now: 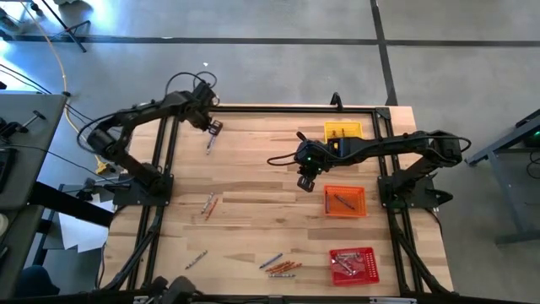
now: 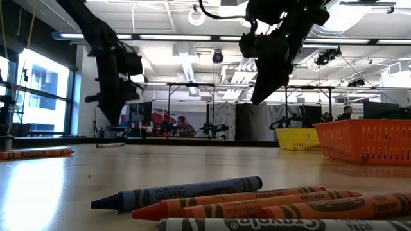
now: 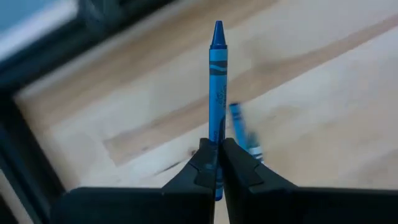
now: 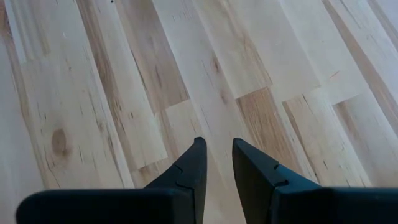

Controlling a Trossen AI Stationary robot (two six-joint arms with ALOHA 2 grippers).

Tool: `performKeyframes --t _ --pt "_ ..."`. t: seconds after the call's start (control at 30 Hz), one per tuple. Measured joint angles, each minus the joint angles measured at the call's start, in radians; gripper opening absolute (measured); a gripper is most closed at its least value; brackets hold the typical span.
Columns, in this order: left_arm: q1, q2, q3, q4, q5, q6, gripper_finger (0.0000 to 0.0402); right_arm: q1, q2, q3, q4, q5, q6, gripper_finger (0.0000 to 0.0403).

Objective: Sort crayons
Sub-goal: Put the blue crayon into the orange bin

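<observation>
bright overhead light, blurred wrist view

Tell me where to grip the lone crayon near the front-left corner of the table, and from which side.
Grip the lone crayon at mid-length, coming straight down from above. It lies flat and slanted on the table, nothing beside it, so turn the fingers crosswise to its long axis. The left gripper already holds a blue crayon.

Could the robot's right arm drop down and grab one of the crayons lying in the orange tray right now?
Probably yes. The right gripper is open, holds nothing and hangs over bare wood beside the orange tray. The tray is open-topped, with nothing between them. The left gripper, shut on a blue crayon, is far off.
</observation>
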Motion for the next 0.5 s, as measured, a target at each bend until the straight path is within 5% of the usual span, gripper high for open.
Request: performKeyframes --t 0.3,0.5 --pt "-0.186 -0.329 -0.150 0.338 0.362 -0.025 0.0001 0.000 0.000 0.000 0.083 0.030 -0.029 0.0071" --pt "-0.433 -0.521 -0.387 0.799 0.391 -0.129 0.0001 0.005 0.000 0.000 0.296 0.053 -0.070 0.0071"
